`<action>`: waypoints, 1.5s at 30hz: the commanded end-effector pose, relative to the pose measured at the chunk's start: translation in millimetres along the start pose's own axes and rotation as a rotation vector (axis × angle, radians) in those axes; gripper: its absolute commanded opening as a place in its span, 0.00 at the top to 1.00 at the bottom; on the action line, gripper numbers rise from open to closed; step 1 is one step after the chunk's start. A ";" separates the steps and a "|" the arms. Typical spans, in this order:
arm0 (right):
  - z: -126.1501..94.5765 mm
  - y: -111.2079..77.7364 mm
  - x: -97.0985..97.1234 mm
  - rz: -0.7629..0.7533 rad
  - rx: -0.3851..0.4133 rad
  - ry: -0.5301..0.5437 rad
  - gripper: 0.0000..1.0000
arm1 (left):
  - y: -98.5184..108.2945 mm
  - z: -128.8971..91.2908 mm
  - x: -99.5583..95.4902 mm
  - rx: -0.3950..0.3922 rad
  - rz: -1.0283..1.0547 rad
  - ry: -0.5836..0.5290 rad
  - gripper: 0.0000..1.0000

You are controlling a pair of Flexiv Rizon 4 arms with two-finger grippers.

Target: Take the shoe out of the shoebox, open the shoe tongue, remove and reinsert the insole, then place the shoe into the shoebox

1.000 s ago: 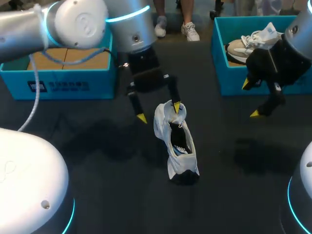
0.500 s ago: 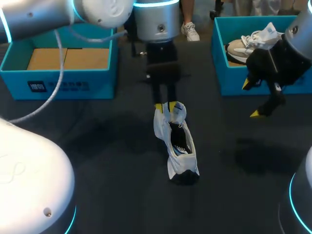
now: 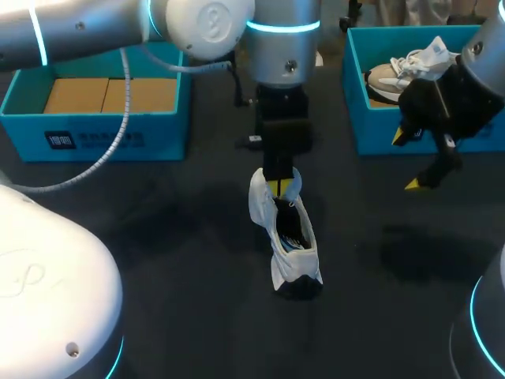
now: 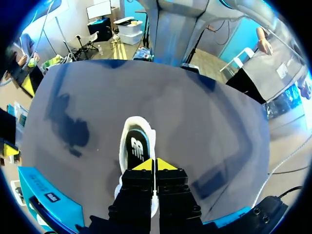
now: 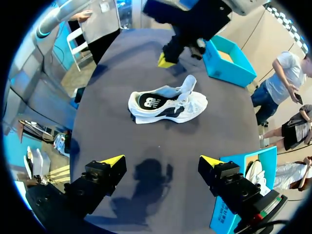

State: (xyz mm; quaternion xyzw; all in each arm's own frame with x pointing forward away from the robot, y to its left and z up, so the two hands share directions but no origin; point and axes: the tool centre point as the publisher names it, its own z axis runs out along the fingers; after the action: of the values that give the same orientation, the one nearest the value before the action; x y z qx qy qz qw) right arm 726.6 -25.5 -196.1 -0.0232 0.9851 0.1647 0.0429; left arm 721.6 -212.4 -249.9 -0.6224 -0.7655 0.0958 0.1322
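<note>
The left gripper [image 4: 155, 165] has its two yellow tips pressed flat together with nothing visible between them, pointing down over the opening of the shoe [image 3: 290, 241]. In the head view the tips overlap the far end of the shoe, but the right wrist view shows them raised above it, so contact cannot be confirmed. The white shoe lies on the dark table [image 3: 158, 260] between the two boxes, heel end toward the robot. Its tongue [image 5: 189, 84] stands up, and the black insole [image 4: 138, 148] shows in the opening below the tips. The right gripper [image 5: 162, 161] is spread wide and holds nothing. It hangs over bare table well to the side of the shoe, just in front of the right shoebox [image 3: 371, 134] – a blue box with another pale shoe [image 3: 394, 75] inside. The left shoebox [image 3: 102, 138] sits at the far left of the table with nothing on its brown floor.
</note>
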 end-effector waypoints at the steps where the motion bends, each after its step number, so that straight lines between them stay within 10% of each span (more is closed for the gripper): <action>1: 0.5 -0.8 0.5 0.000 0.001 -0.001 0.00 | -4.8 19.8 -3.4 0.000 0.002 -0.009 1.00; 29: 0.5 -0.8 0.5 0.000 0.001 -0.001 0.00 | 19.4 105.5 -45.8 -0.224 0.120 0.082 1.00; 45: 0.5 -0.8 0.5 0.000 0.001 -0.001 0.00 | 18.1 131.1 -40.7 -0.210 0.117 0.093 1.00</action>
State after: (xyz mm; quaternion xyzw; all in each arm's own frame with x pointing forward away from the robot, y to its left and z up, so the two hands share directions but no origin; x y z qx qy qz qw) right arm 726.2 -25.9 -196.1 -0.0233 0.9851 0.1650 0.0433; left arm 705.4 -248.7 -387.9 -0.6793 -0.7271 -0.0084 0.0990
